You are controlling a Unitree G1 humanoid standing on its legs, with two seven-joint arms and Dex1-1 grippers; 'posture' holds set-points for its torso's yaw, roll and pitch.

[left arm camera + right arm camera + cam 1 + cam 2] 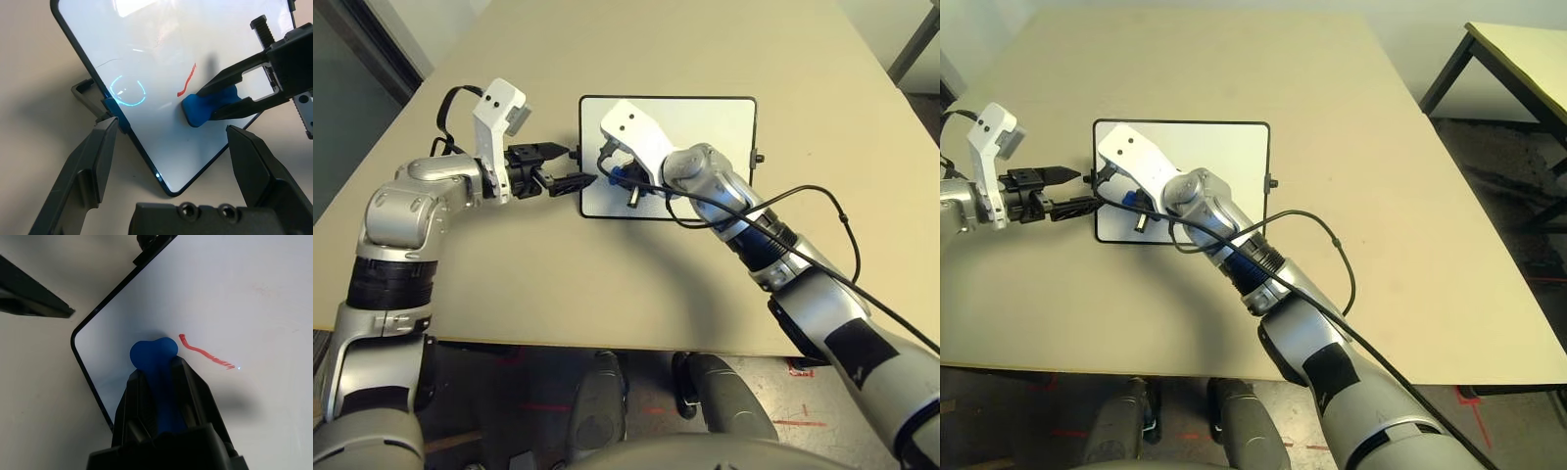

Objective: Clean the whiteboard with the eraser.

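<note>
Your right gripper (164,377) is clamped on the eraser (152,354), pressed on the whiteboard (705,122) near its left corner; its wrist view shows a red stroke (205,354) just beside; your left gripper (570,166) stands spread astride the board's left edge; bare worktop (607,284) all round.

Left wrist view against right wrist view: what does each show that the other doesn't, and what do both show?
Left wrist view alone: a blue circle of light reflected on the whiteboard, and the left pincer open astride the board's corner. Right wrist view alone: a black finger of the other pincer over the table beside the board. Both: the right pincer shut on the blue eraser, pressed to the board beside a red mark.
</note>
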